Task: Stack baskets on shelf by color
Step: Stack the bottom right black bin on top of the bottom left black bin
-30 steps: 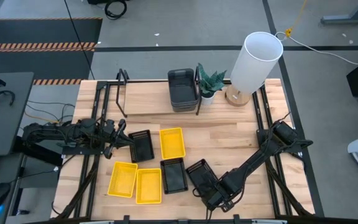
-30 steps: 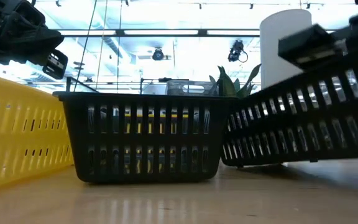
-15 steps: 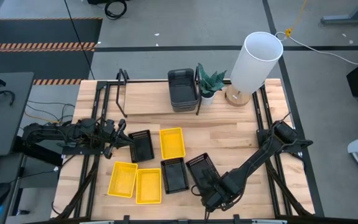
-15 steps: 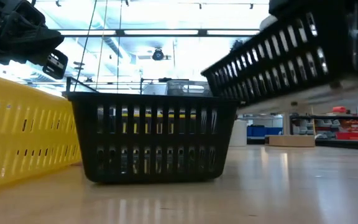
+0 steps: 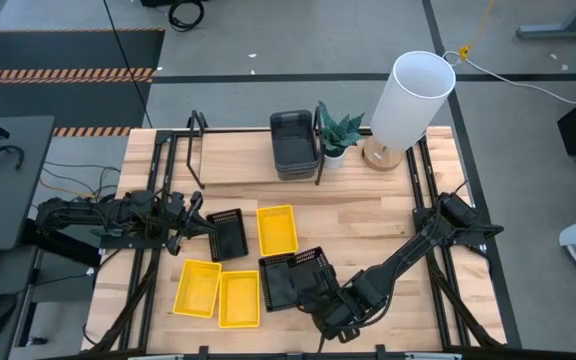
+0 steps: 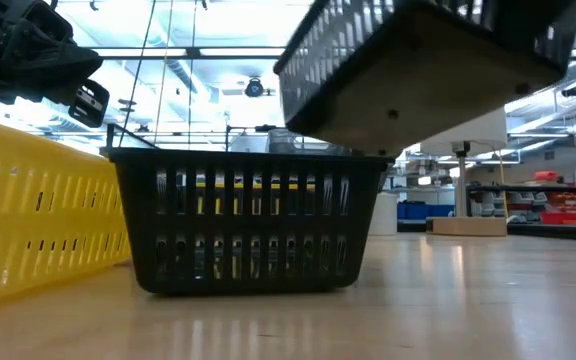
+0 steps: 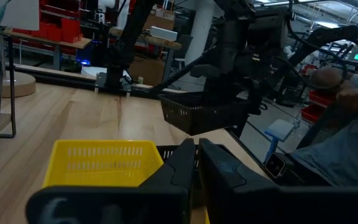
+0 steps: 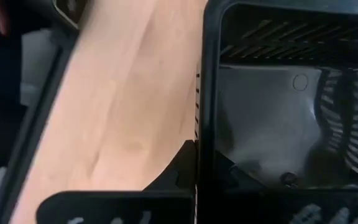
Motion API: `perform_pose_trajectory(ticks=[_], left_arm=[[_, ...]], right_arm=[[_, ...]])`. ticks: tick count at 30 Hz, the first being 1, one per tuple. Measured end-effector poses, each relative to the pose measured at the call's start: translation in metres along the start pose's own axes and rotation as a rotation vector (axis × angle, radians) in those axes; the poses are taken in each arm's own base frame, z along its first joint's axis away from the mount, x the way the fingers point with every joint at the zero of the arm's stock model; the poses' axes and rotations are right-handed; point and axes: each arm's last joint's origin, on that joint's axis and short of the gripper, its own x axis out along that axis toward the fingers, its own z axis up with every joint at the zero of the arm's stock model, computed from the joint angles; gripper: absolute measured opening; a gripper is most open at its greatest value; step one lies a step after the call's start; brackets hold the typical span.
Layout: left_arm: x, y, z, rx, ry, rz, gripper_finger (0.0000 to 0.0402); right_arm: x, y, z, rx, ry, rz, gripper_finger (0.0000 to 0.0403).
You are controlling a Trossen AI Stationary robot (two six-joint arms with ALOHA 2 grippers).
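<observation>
The right tool (image 5: 330, 312) clenches the rim of a black mesh-walled plastic basket (image 5: 306, 274), holding it tilted just above another black mesh basket (image 5: 276, 285) on the wooden counter (image 5: 368, 225).

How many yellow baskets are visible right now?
3: two side by side near the table's front-left, yellow basket and its neighbour; a third mid-table. None are on the shelf.

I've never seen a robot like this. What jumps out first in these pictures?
The right gripper holds a black basket in the air, tilted over another black basket near the table's front edge. Three yellow baskets brighten the middle, and a tall white lamp stands at the back beside grey baskets on the shelf.
</observation>
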Motion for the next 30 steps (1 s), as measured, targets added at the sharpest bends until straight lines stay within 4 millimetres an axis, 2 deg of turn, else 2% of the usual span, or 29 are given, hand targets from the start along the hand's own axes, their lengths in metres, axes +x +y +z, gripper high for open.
perform_pose_trajectory(ticks=[15, 25, 30], left_arm=[[0.000, 0.000, 0.000, 0.000, 0.000, 0.000, 0.0026], [0.000, 0.000, 0.000, 0.000, 0.000, 0.000, 0.0036], [0.000, 0.000, 0.000, 0.000, 0.000, 0.000, 0.0030]], right_arm=[[0.002, -0.019, 0.027, 0.053, -0.221, 0.018, 0.0004], [0.003, -0.018, 0.038, 0.063, -0.342, -0.003, 0.0005], [0.010, -0.016, 0.039, 0.053, -0.405, 0.000, 0.0005]])
